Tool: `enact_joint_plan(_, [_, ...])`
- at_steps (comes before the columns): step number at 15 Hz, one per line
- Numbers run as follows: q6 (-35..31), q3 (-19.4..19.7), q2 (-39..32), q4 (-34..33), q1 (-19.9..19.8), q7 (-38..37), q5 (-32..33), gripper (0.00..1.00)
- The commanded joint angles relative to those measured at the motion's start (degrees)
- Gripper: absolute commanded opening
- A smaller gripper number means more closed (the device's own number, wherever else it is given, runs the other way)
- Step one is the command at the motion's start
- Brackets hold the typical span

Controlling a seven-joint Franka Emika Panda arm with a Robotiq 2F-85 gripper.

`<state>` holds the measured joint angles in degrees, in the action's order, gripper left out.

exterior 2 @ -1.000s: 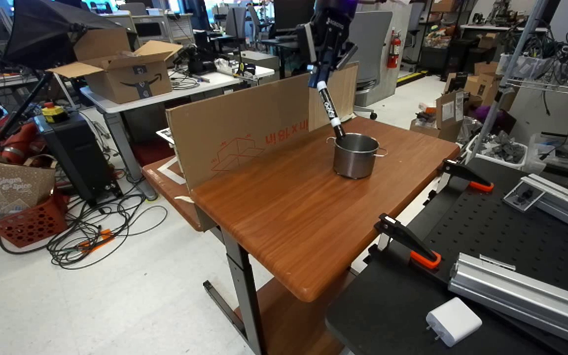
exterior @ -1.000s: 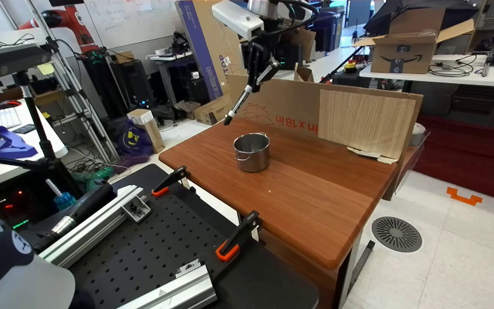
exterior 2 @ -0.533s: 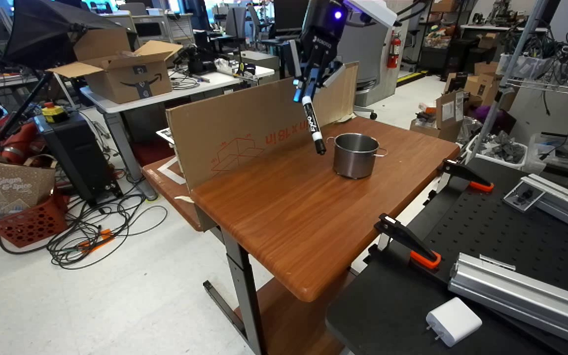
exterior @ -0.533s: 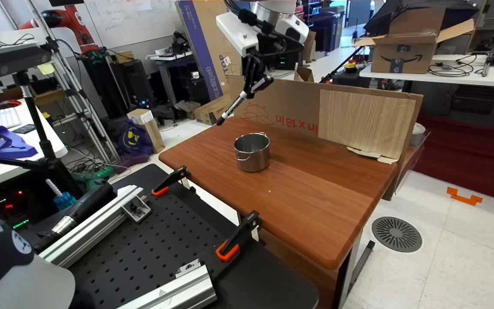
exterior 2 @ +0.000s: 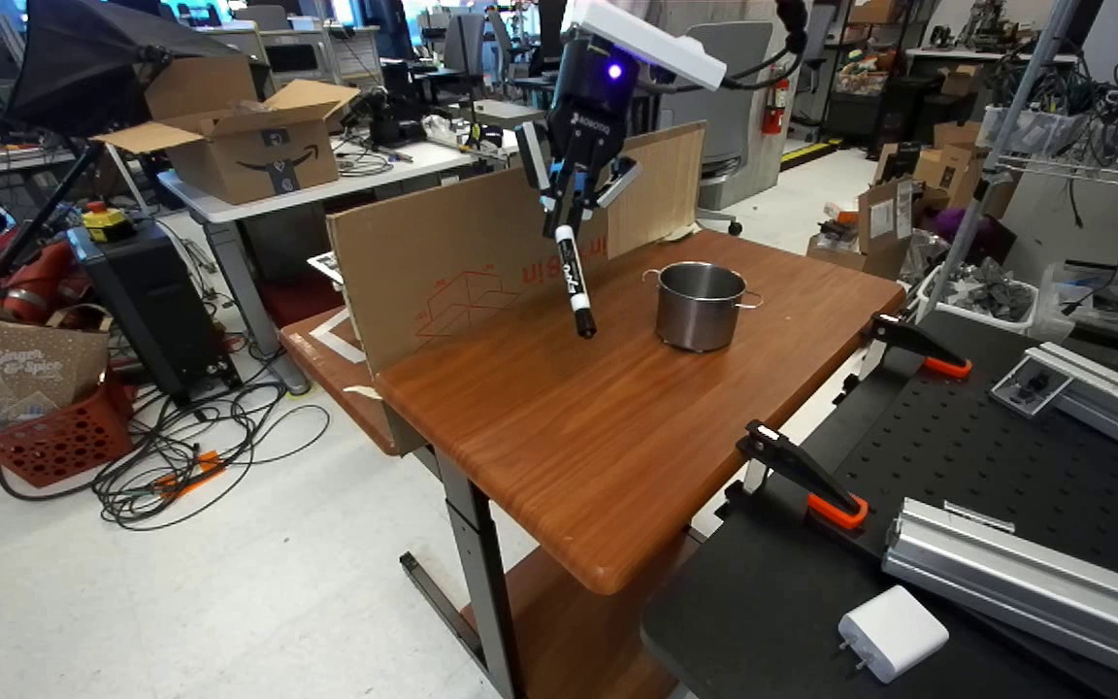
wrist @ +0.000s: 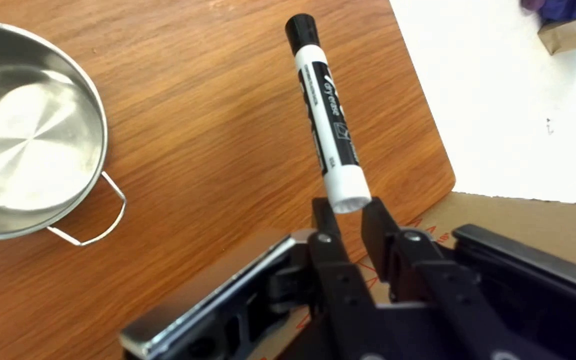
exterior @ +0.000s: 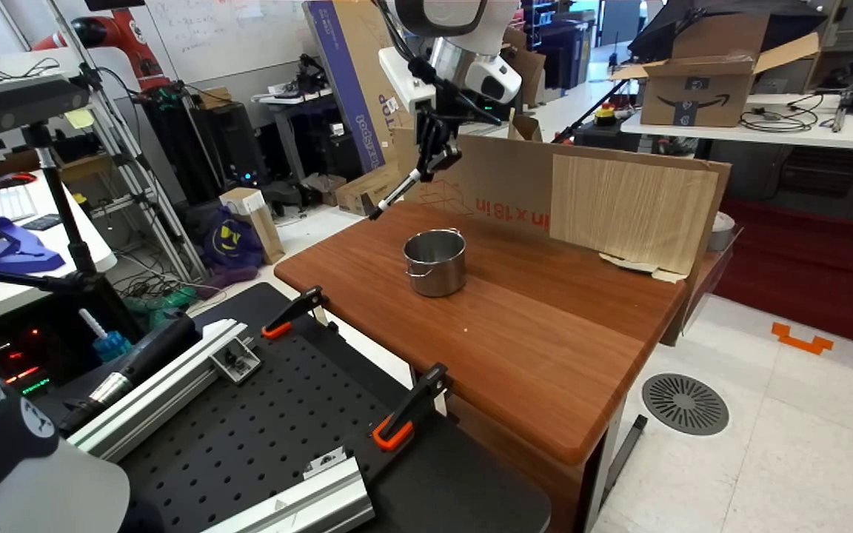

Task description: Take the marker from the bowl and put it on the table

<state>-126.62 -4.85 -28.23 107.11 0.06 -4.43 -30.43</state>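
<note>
Marker [exterior 2: 572,272]: in the air beside the pot [exterior 2: 697,316], wholly outside its rim; left of the pot in both exterior views, right of it in the wrist view.
Marker's lean: tilted, black cap end down, white back end up.
Marker's tip: above the worktop [exterior 2: 559,456], apart from it.
End effector [wrist: 349,209]: fingers [wrist: 324,217] drawn in to the marker's thickness, pinching the white back end between them.
End effector's place: higher than the pot's rim, on the same side of the pot as the marker.
Pot: steel, upright on the worktop, a wire handle on each of two sides, its round bottom showing in the wrist view.
Worktop: reddish-brown wood, reaching past the pot on every side.
Cardboard [exterior: 500,178]: upright sheet with red print, behind the pot in both exterior views.
Panel [exterior: 630,211]: pale wood grain, against the cardboard, right of the pot in an exterior view.
Clamps [exterior: 412,403]: two, black and orange, across the pot from the cardboard.
Black board [exterior: 271,414]: full of holes, past the clamps as seen from the pot.
</note>
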Motion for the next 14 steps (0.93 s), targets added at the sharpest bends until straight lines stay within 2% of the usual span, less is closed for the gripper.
enact_joint_plan(1, [0.7, 0.66, -3.66, -4.11, 1.58, -5.64, 2.6, 0.05])
enact_joint_plan(14, [-1.94, 4.39, -11.11, -7.86, 8.45, -20.22, 15.72, 0.05])
